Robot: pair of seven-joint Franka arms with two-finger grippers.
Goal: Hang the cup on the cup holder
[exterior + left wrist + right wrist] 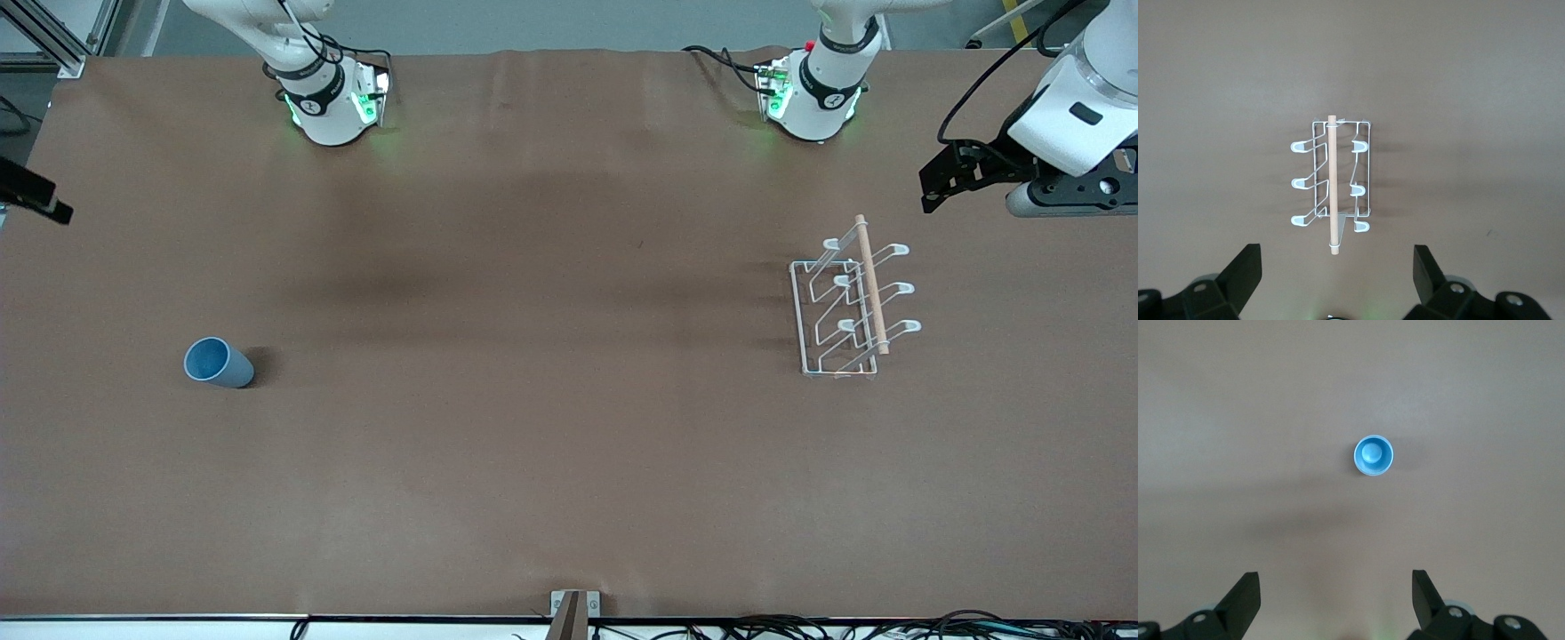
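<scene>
The light blue cup (218, 363) stands upright, mouth up, on the brown table toward the right arm's end. It also shows from above in the right wrist view (1373, 456). The white wire cup holder (849, 307) with its wooden dowel stands toward the left arm's end and shows in the left wrist view (1331, 183). My left gripper (933, 182) hangs high over the table's left-arm end, open and empty (1337, 267). My right gripper (31, 194) hangs high over the right-arm end, open and empty (1336, 587).
The two arm bases (333, 102) (813, 98) stand along the table edge farthest from the front camera. A small metal bracket (573, 609) and cables sit at the table's nearest edge. The brown table cover (533, 400) lies flat between cup and holder.
</scene>
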